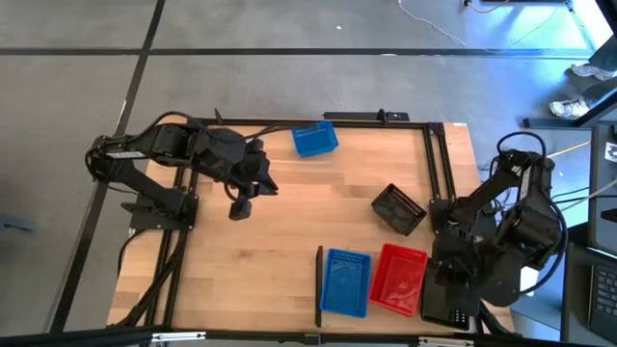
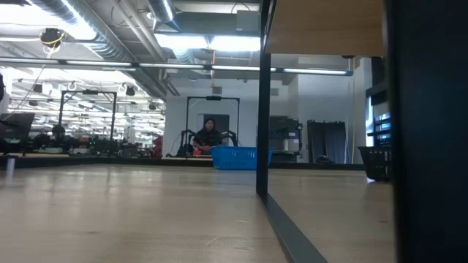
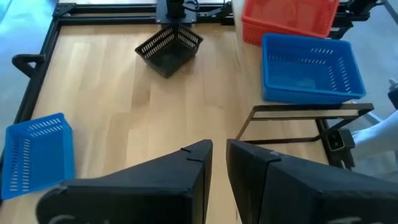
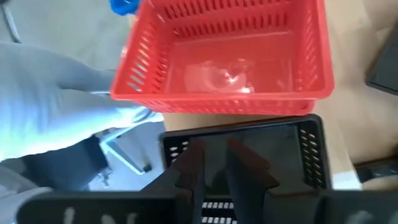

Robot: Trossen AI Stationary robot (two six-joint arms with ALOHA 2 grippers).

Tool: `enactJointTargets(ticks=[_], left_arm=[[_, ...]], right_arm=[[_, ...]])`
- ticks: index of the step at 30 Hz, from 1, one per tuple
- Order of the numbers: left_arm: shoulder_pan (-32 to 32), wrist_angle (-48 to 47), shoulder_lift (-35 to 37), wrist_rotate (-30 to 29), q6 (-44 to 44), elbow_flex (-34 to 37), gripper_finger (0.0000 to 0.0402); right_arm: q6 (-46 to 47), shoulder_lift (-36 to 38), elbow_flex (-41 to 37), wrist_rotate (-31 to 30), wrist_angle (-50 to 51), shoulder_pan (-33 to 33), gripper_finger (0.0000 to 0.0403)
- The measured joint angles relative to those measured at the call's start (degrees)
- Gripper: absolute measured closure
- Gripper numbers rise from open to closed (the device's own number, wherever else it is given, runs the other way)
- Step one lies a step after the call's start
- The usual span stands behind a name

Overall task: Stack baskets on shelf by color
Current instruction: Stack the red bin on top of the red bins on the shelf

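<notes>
Jaws of the left gripper (image 3: pixel 217 155) stand nearly together with only a thin gap, holding nothing, above bare tabletop (image 1: pixel 289 212). Ahead of them: black basket (image 3: pixel 169 47), tilted; blue basket (image 3: pixel 309 67) and red basket (image 3: pixel 287 18) touching, side by side. Another blue basket (image 1: pixel 315 139) sits off to the side, at the tabletop's far edge. Right gripper (image 4: pixel 214 165) jaws sit slightly apart over a second black basket (image 4: pixel 305 149), just short of the red one; grip on it: cannot tell.
</notes>
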State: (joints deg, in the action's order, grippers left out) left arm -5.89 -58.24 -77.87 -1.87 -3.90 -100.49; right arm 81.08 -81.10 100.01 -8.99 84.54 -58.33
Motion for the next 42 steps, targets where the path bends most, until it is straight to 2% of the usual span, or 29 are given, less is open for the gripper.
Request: enactJointTargets(ticks=[8,13,18,28,36,42], left_arm=[[0.05,0.0,0.0,0.09,0.0,0.0,0.0361],[0.05,0.02,0.0,0.09,0.0,0.0,0.0361],[0.05,0.02,-0.01,0.07,0.01,0.0,0.0361],[0.05,0.02,0.0,0.09,0.04,0.0,0.0361],[0.05,-0.29,0.0,0.07,0.07,0.0,0.0361],[0.05,-0.35,0.0,0.07,0.15,0.0,0.0361]], right_arm=[[2.74,-2.78,-0.04,0.02,5.82,0.21,0.034],[2.21,-4.25,-0.04,-3.13,5.36,0.85,0.034],[2.43,-5.54,-0.04,-3.31,5.46,2.35,0.034],[-3.47,-7.74,-0.04,-3.04,5.27,5.5,0.034],[-2.17,-7.63,-0.04,-0.08,5.15,5.74,0.034],[-4.87,-7.63,-0.04,-4.32,4.1,6.06,0.034]])
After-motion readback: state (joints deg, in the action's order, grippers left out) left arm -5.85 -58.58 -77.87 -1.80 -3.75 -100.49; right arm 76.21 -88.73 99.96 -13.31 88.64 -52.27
